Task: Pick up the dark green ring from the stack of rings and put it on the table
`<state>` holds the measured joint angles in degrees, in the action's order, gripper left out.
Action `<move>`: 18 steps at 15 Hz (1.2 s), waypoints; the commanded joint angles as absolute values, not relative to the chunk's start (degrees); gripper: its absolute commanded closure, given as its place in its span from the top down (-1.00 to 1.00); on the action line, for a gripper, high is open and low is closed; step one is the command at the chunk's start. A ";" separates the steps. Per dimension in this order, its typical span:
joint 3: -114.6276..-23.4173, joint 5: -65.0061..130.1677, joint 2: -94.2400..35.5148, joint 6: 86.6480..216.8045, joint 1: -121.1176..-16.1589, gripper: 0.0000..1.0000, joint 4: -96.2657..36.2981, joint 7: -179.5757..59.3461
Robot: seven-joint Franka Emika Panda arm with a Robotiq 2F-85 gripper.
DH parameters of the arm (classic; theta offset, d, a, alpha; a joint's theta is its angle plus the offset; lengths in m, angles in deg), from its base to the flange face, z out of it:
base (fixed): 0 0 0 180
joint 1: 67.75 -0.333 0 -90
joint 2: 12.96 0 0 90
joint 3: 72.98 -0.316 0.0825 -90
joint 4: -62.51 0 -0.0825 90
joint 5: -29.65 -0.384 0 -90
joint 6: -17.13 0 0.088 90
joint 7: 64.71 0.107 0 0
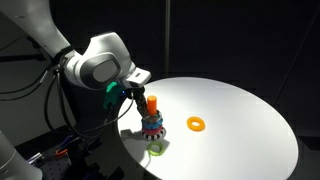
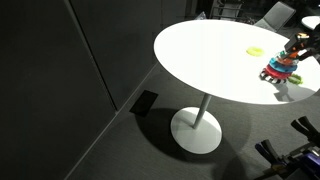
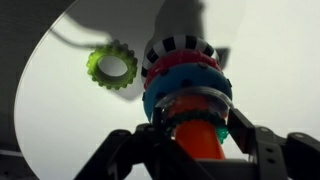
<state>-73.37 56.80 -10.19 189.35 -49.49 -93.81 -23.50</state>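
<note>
In the wrist view the stack of rings (image 3: 180,70) stands on the white table (image 3: 270,60), with red, blue and teal rings round an orange peg (image 3: 195,140). My gripper (image 3: 195,118) straddles the peg from above, one finger on each side. It is shut on the dark green ring (image 3: 219,132), which sits round the peg above the pile. In an exterior view the gripper (image 1: 137,92) is at the peg top above the stack (image 1: 151,124). The stack also shows in an exterior view (image 2: 282,70).
A pale yellow-green toothed ring (image 3: 111,67) lies on the table beside the stack and shows in both exterior views (image 1: 157,148) (image 2: 256,50). An orange ring (image 1: 197,124) lies further out. The round table (image 1: 240,120) (image 2: 210,50) has one pedestal leg.
</note>
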 commanded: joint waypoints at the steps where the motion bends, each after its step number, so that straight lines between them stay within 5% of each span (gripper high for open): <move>1: -73.22 54.98 -8.83 189.38 -49.89 -0.16 -94.29 -24.58; 18: -72.44 40.64 0.87 179.42 -54.13 -0.16 -92.46 -33.32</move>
